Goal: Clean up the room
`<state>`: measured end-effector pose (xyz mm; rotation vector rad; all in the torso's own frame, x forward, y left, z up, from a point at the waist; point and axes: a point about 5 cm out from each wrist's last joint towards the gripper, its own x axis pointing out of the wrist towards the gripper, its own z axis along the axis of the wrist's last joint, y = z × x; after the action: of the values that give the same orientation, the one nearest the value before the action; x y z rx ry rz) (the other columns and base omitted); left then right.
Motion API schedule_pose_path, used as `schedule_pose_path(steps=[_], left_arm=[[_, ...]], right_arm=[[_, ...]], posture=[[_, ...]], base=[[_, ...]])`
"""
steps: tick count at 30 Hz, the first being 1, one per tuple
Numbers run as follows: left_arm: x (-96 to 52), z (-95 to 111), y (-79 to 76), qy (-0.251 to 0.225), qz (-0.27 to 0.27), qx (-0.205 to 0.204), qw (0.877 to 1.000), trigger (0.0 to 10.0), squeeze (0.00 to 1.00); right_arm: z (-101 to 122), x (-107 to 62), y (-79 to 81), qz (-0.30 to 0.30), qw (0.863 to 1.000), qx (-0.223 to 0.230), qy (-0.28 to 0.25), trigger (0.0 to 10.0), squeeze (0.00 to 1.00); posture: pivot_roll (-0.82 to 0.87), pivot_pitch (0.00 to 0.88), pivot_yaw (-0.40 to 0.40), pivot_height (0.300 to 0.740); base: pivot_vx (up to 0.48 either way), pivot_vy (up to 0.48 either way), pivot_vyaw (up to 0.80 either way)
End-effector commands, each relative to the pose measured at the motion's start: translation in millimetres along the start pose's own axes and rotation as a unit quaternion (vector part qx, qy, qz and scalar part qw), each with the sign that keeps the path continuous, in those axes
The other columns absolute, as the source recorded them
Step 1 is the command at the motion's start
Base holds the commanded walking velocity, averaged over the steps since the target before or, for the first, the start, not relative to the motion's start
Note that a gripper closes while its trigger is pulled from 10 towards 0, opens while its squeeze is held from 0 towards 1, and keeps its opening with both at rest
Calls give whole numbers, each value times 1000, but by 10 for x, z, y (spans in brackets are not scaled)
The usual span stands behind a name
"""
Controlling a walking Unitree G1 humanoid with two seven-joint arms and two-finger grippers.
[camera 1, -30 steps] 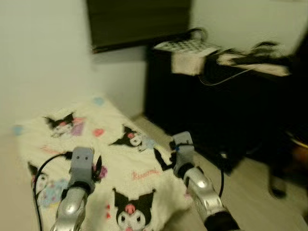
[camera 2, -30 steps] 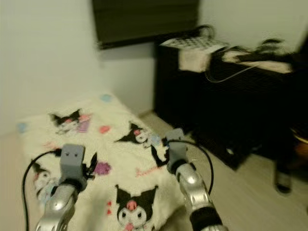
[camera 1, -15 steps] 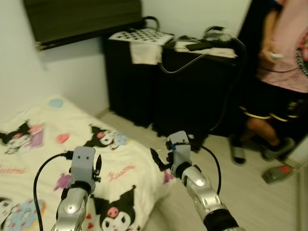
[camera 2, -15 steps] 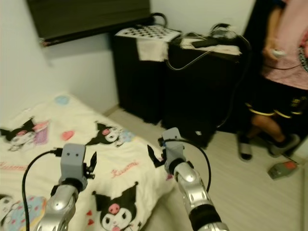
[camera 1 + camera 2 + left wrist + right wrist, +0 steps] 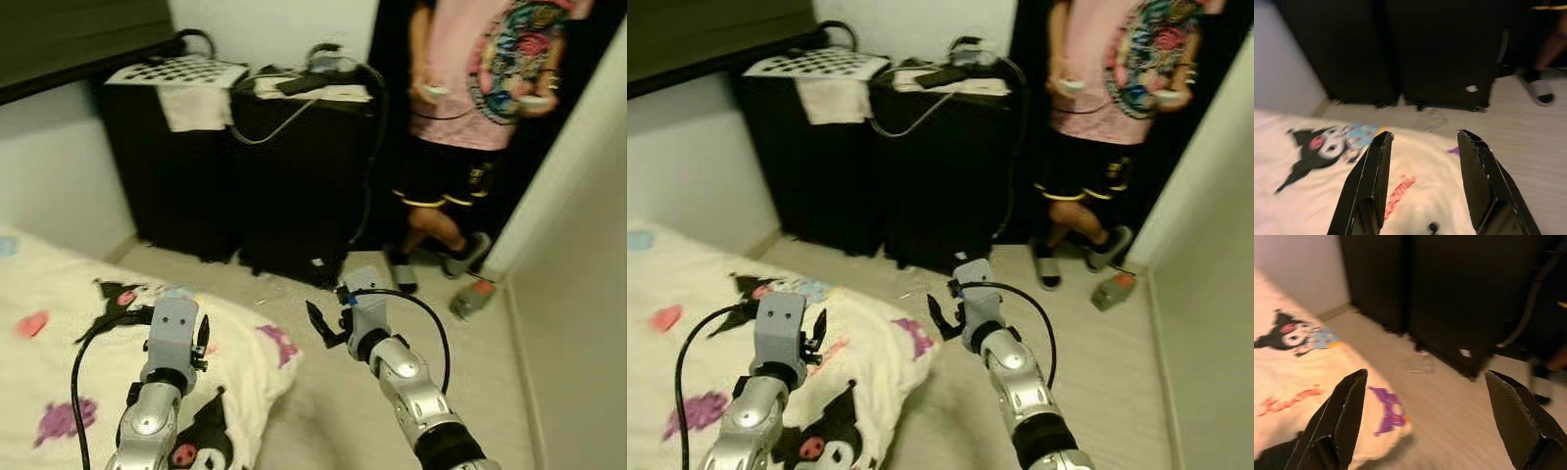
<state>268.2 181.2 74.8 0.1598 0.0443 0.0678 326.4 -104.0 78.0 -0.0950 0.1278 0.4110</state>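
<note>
both empty grippers, jaws apart, hover, the left over the cartoon-print blanket (image 5: 59,392), the right over the floor.

Person (image 5: 480,88) beside black cabinets (image 5: 245,166), cartoon-print blanket (image 5: 59,392)

— What can't we make out near the right gripper (image 5: 1422,396)?
— A small clear scrap (image 5: 1419,363) on the floor just beyond it, too blurred to name.
— And the person (image 5: 477,108) beyond?
— Cut off at the top edge; what the hands hold is too small to tell.
</note>
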Motion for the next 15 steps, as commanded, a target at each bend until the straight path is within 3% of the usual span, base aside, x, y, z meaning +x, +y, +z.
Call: schedule_pose_path(steps=[1, 9, 15], left_arm=[[7, -2, -56, -1, -10, 4, 1000, 10000, 0], [15, -16, -126, 4, -17, 2, 1000, 10000, 0], [-8, -73, -62, 15, -7, -2, 1000, 10000, 0]], right_arm=[[-50, -11, -20, -9, 1000, 6, 13, 10000, 0], [-111, -47, -32, -25, 999, 8, 20, 10000, 0], [-147, -80, -64, -41, 999, 12, 21, 10000, 0]], posture=[[-32, 25, -49, 740], [-35, 27, -46, 740], [-32, 22, -25, 740]], base=[[0, 0, -800], [0, 0, -800], [0, 0, -800]])
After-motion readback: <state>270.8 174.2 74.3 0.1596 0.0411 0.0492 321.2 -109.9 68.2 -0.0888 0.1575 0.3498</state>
